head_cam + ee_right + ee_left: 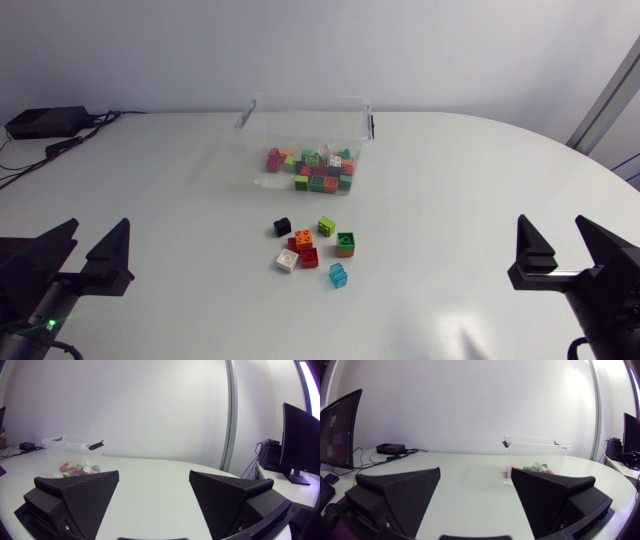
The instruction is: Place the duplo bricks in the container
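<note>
A clear plastic container (pixel 255 112) stands at the back middle of the table, holding several coloured duplo bricks (pixel 318 170). In front of it lies a loose cluster: a black brick (pixel 282 227), a lime brick (pixel 327 226), a green brick (pixel 345 243), an orange brick (pixel 303 238), a red brick (pixel 309 256), a white brick (pixel 287 261) and a light blue brick (pixel 339 275). My left gripper (pixel 88 255) rests open at the near left, empty. My right gripper (pixel 563 250) rests open at the near right, empty. The container (pixel 536 450) shows far ahead of the left gripper (pixel 475 490), and the container (pixel 72 445) also shows ahead of the right gripper (pixel 154 492).
A black box (pixel 45 121) with cables sits at the table's back left corner. The white table (pixel 470 200) spreads wide between the bricks and both grippers.
</note>
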`<state>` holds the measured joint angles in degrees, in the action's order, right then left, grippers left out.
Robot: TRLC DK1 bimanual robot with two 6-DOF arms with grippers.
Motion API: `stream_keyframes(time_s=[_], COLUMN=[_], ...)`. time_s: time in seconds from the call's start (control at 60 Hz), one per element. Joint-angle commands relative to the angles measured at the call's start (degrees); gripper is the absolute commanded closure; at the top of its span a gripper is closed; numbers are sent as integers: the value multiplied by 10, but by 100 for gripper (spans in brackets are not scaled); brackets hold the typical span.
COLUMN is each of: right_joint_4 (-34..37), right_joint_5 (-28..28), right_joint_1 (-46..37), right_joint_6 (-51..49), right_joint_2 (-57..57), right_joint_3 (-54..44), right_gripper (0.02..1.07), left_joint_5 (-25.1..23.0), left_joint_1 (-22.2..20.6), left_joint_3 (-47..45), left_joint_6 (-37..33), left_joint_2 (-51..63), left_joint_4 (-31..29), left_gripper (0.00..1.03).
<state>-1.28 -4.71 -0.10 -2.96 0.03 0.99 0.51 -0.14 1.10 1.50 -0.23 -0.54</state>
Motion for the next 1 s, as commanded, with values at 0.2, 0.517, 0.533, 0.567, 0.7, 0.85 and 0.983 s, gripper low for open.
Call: stream_keyframes(time_s=[0.2,0.517,0.533,0.567,0.7,0.85,0.983], right_joint_4=[-2,-21,-22,-23,-18,40,116], right_joint_5=[1,-4,-5,-5,-14,-46,-66], right_joint_1=[1,25,25,27,50,96,138], right_joint_6=[8,9,9,15,35,67,93], right_joint_2=[-5,82,95,122,205,331,429], right_joint_3=[-12,63,72,89,137,216,277], right_gripper=[6,6,6,6,6,7,7], left_joint_5=[1,1,1,1,2,11,62], left_joint_1=[0,-33,-35,-38,-57,-124,-176], left_joint_3=[-10,79,88,112,168,230,263], left_joint_6=[9,17,18,22,29,24,21], left_joint_2=[-6,102,119,161,269,381,464], left_joint_4=[10,27,28,29,26,1,-10], left_gripper=[5,5,5,5,5,5,6])
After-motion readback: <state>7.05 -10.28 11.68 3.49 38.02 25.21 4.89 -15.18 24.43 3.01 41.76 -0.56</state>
